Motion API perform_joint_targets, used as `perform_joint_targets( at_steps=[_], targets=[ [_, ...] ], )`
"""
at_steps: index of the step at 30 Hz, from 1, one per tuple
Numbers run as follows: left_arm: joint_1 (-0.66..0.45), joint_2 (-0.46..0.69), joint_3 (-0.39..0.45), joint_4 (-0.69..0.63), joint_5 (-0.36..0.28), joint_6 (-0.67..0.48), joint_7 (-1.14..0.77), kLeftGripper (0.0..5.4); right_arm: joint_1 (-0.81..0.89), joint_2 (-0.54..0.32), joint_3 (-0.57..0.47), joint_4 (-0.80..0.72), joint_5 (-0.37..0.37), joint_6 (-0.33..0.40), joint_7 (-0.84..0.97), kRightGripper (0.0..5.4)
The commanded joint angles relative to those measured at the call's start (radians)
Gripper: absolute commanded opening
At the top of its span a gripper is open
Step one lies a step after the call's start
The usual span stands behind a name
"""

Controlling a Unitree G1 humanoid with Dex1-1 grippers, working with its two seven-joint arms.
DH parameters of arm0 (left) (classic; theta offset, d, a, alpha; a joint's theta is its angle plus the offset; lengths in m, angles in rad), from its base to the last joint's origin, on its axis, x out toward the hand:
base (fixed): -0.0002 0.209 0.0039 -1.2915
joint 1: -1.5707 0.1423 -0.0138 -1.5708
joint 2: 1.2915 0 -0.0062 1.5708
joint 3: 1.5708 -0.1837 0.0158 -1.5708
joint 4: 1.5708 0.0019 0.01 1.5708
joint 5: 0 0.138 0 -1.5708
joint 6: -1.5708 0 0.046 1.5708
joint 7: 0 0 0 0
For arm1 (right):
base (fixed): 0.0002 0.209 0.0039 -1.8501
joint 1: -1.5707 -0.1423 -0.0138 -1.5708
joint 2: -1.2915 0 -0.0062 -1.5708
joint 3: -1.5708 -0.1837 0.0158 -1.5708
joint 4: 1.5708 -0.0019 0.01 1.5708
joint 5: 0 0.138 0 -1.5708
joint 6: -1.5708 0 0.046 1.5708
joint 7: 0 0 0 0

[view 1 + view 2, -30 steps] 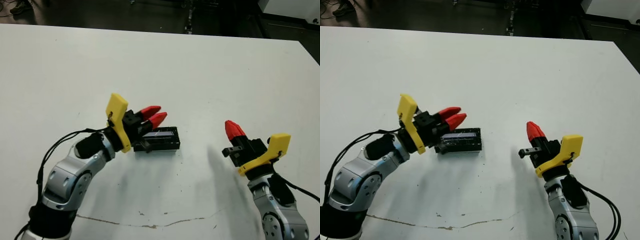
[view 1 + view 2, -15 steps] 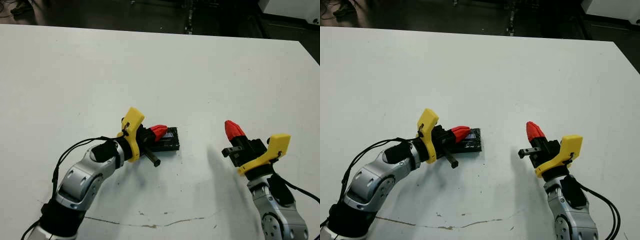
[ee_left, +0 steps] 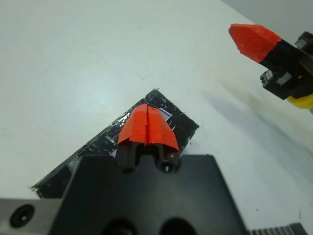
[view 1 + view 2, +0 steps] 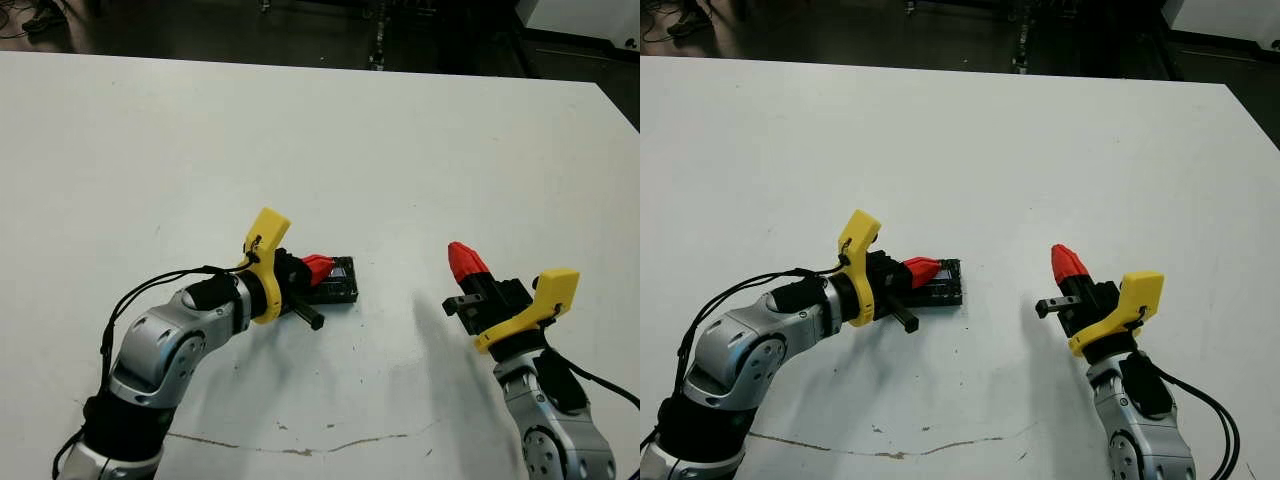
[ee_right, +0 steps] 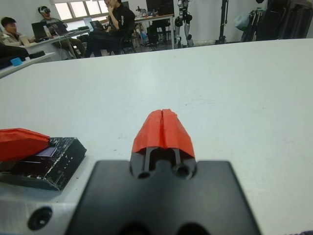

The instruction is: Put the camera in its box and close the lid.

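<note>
One desk. Two arms: the left arm and the right arm. Two pincers, one to each arm: the left pincer and the right pincer. Each has two red fingers, four in all, and each pair lies pressed tip to tip. Two yellow brackets, one behind each pincer. One black scuffed box lies on the desk, the only loose thing that can be counted there. One thin dark crack line runs along the desk's near edge. Beyond the desk, three seated people in the right wrist view.
</note>
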Motion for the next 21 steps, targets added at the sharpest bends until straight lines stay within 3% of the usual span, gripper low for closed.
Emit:
perform_joint_targets(
  at_steps=[1,11,15,21],
  targets=[
    [0.051,0.010,-0.031,0.039,0.011,0.041,0.005,0.01,0.012,-0.006,-0.002,-0.007,-0.005,0.013,-0.015,0.00],
    [0.011,-0.026,-0.075,0.084,0.040,0.000,0.010,0.01,0.009,-0.009,-0.006,-0.005,0.016,0.015,-0.005,0.00],
    [0.011,-0.010,-0.019,0.022,0.000,-0.007,-0.012,0.01,0.009,-0.015,-0.005,-0.008,0.008,0.014,-0.009,0.00],
    [0.033,0.018,0.153,-0.116,-0.098,-0.094,-0.049,0.01,0.011,-0.012,0.000,-0.014,0.000,0.014,-0.017,0.00]
  ],
)
